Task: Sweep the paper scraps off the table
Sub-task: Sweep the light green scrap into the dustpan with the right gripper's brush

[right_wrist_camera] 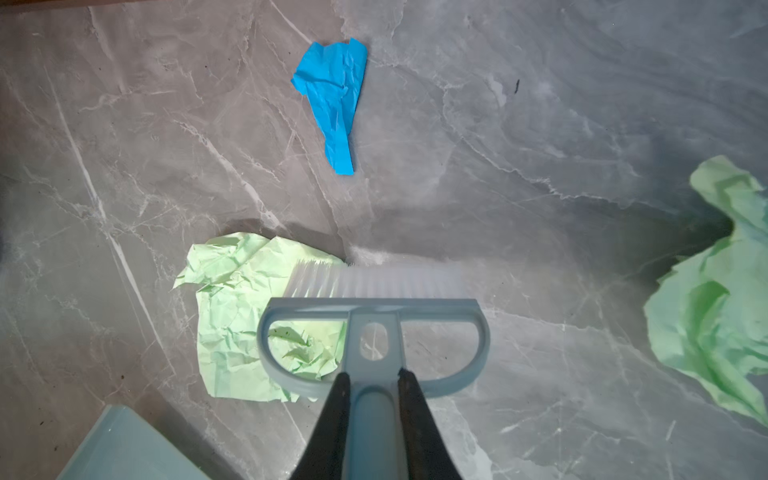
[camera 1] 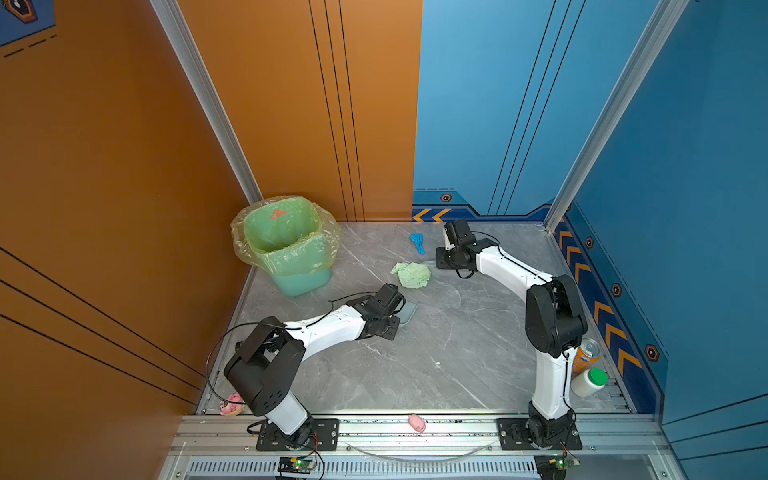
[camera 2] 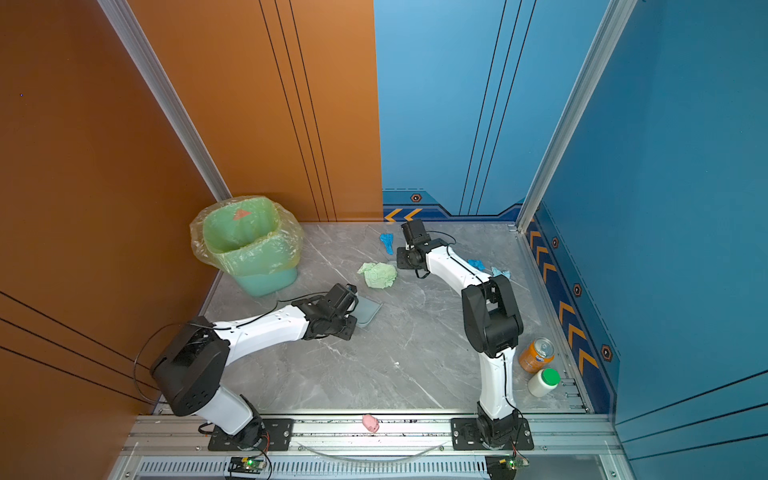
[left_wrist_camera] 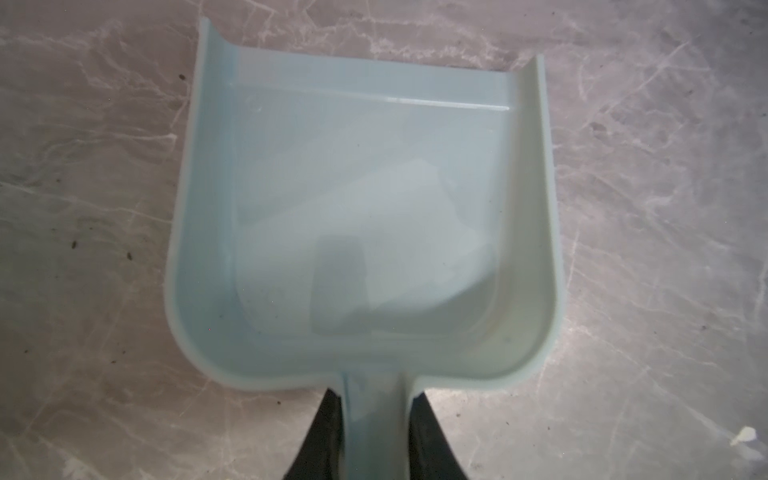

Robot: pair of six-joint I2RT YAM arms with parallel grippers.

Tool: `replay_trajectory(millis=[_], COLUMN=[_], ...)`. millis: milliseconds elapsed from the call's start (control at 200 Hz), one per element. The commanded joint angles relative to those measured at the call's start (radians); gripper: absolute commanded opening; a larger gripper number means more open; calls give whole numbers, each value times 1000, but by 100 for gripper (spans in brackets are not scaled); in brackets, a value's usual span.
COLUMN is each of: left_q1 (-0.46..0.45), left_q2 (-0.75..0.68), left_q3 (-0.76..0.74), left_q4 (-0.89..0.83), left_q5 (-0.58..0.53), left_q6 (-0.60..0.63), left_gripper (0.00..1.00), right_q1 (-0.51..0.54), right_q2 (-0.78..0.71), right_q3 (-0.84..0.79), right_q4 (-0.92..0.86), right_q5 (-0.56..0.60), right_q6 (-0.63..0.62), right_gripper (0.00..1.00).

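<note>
While the dustpan waits empty: left gripper (left_wrist_camera: 374, 395) clamped on the handle of the dustpan (left_wrist_camera: 365, 208), pan mouth ahead of it, low over the counter (camera 1: 415, 365); whether the lip touches cannot be told.
Pale green scraps (right_wrist_camera: 232, 291): two, one crumpled on the counter between the two grippers, one to the right of the brush.
Right gripper (right_wrist_camera: 374, 376): closed tight on the handle of the brush (right_wrist_camera: 372, 309), bristles touching a pale green scrap.
Step in hand: apparently sweeping that scrap toward the pan, barely begun.
Next move: likely a drag toward the left gripper, with the pan lip flat so paper rides in, not under.
Blue scrap (right_wrist_camera: 332, 95): one, beyond the bristles, apart from them.
Light-blue scraps (camera 2: 476, 264): two, behind the right gripper, beside its arm.
Count: five scraps on the counter, one orange scrap (camera 1: 277, 214) in the bin (camera 1: 299, 286), one dustpan, one brush.
</note>
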Motion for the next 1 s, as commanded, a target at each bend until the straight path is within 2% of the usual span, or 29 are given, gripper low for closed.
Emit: replay_trajectory(millis=[0, 711, 996], left_q1=[-14, -13, -12], left_q2=[18, 86, 113], left_q3=[-6, -7, 2], left_q4=[8, 24, 48], left_q5=[10, -4, 20], left_q6=[-12, -35, -41], left_gripper=[0, 0, 0], right_q1=[23, 117, 167], right_q2=[25, -86, -183], right_q3=[12, -251, -307], right_q4=[-57, -62, -122], right_q5=[71, 56, -58], right_q6=[-47, -162, -270], right_gripper=[0, 1, 1])
